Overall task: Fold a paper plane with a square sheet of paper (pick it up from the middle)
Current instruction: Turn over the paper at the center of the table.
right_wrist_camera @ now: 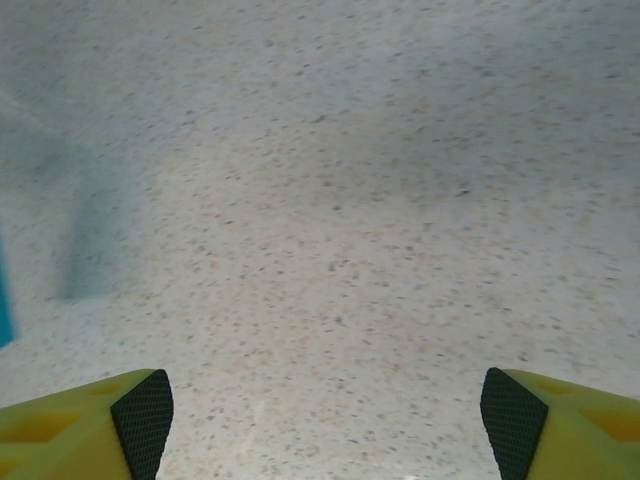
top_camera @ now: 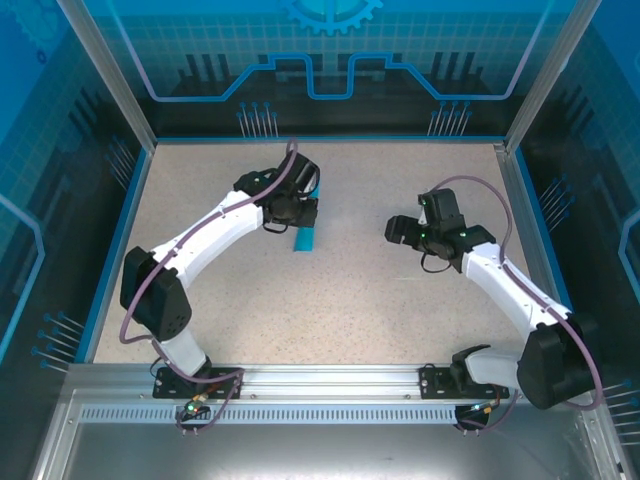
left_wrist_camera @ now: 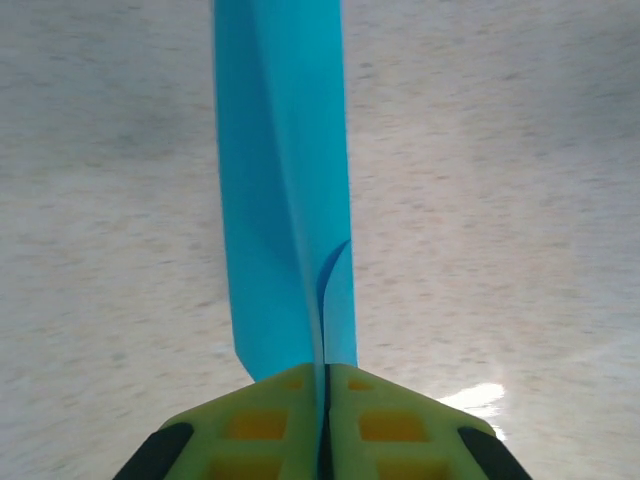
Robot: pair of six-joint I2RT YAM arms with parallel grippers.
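Note:
The turquoise paper [left_wrist_camera: 285, 180] is folded lengthwise into a slim, narrow paper plane shape with a crease down its middle. My left gripper [left_wrist_camera: 325, 375] is shut on its near end, the layers pinched between the yellow-green fingers [left_wrist_camera: 270, 420]. From above, the paper plane [top_camera: 305, 239] juts out below the left gripper [top_camera: 300, 213] at the middle of the table, its far end toward the tabletop. My right gripper [top_camera: 395, 230] hovers to the right of it, apart from the paper. Its jaws [right_wrist_camera: 325, 410] are open wide with bare table between them.
The speckled beige tabletop [top_camera: 330, 300] is bounded by a blue rim and transparent walls [top_camera: 120, 180] on three sides. A sliver of turquoise [right_wrist_camera: 4, 300] shows at the left edge of the right wrist view. The aluminium rail [top_camera: 330, 385] with the arm bases runs along the near edge.

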